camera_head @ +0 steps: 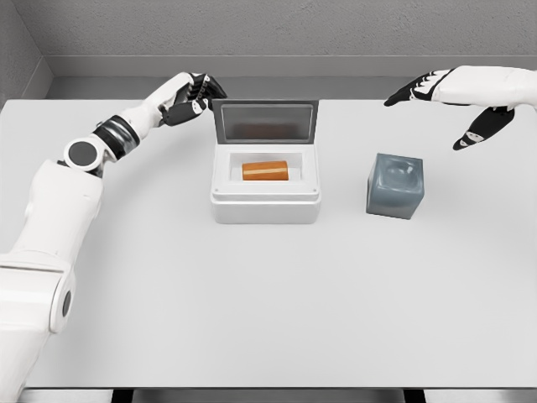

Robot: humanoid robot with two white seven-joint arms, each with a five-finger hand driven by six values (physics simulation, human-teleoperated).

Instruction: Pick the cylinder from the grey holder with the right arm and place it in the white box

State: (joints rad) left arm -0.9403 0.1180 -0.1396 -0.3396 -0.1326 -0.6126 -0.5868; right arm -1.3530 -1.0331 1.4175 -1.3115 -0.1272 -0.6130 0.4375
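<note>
Head view: orange cylinder (265, 170), short and smooth-sided, lies on its side inside the white rectangular box (223, 204) at centre frame. The box's grey-lined lid (264, 120) stands open, hinged up at the back. Grey rubbery-looking cube holder (394, 186) sits right of the box, well apart from it; its top recess shows nothing in it.

Right hand (457, 101) hangs in the upper right of the frame, above and behind the holder, fingers spread and slack, gripping nothing. Left hand (191, 94) is at upper left, just beside the lid's left corner; fingers curled loosely, but whether they touch the lid is unclear. Everything rests on a pale grey tabletop (268, 311).

Judged from the layout, the placement looks done: cylinder in box, holder vacant.

Handling, as a guess: cylinder looks rigid and light, with a slick curved surface that would roll if nudged and could slip in a loose pinch. Not fragile by appearance. Best hold would be across the curved middle, thumb opposing fingers, gripping from above since the box walls crowd both ends. Flat end faces are poorly reachable while it lies there.
</note>
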